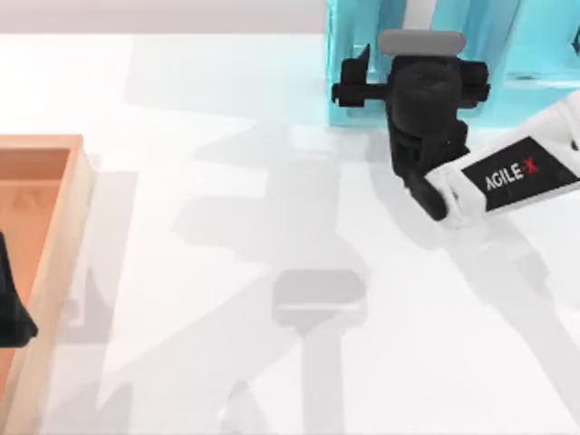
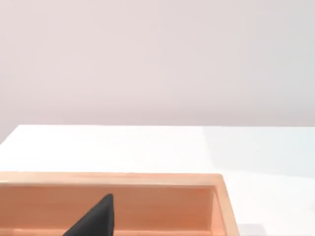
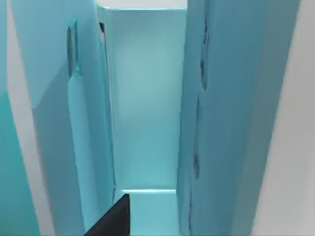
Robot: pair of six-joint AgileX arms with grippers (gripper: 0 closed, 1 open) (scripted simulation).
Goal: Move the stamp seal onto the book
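The stamp seal and the book are out of view. My right gripper [image 1: 410,80] is at the table's back right, reaching into the light turquoise shelf unit [image 1: 349,54]. The right wrist view looks down a narrow compartment between the turquoise shelf walls [image 3: 147,98], with one dark fingertip [image 3: 115,216] at the frame's edge. My left gripper [image 1: 11,308] is parked at the far left over the wooden tray [image 1: 68,208], where one of its dark fingertips [image 2: 96,219] pokes up in front of the tray wall [image 2: 162,204].
The wooden tray runs along the table's left edge. The turquoise shelf unit stands along the back right. White tabletop [image 1: 272,227] lies between them, crossed by the arms' shadows.
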